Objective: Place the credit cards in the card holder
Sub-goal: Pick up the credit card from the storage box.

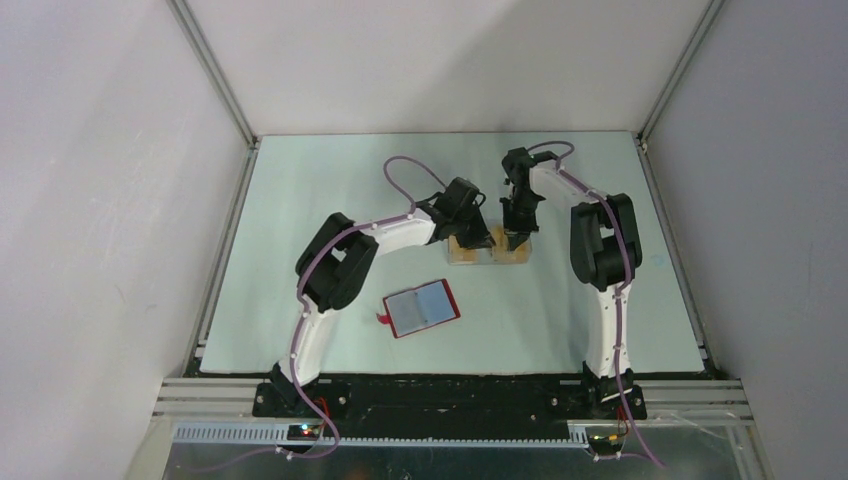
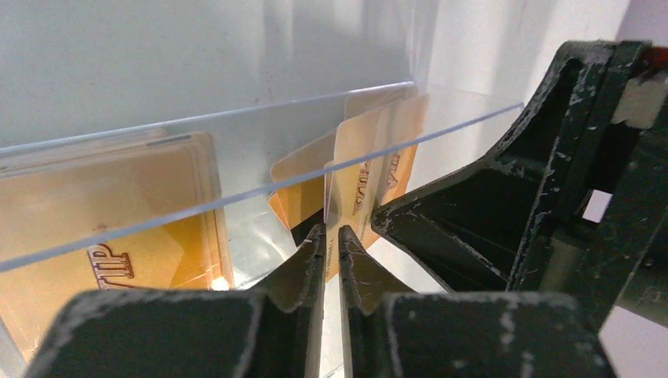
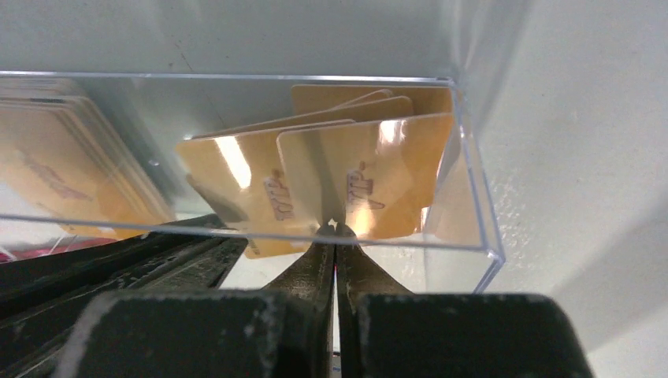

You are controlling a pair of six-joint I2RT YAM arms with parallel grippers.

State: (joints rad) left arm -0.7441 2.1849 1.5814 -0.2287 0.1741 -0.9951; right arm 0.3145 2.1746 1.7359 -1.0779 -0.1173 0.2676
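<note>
The credit cards are orange-tan and sit in a clear plastic box (image 1: 490, 256). Several lean upright at its right end (image 3: 394, 181), and a flat stack (image 2: 102, 220) lies at its left end. My left gripper (image 2: 331, 230) reaches over the box rim, narrowed to a thin slit. The lower edge of one leaning card (image 2: 358, 169) runs into that slit. My right gripper (image 3: 335, 228) is shut with nothing in it, its tips touching the leaning cards at the box's right end. The card holder (image 1: 423, 308), red with a blue-grey inside, lies open on the table in front of the box.
Both gripper heads (image 1: 474, 238) (image 1: 515, 240) crowd over the box, a few centimetres apart. The right arm's black gripper body (image 2: 551, 197) fills the right of the left wrist view. White walls and metal rails surround the pale table (image 1: 300, 220).
</note>
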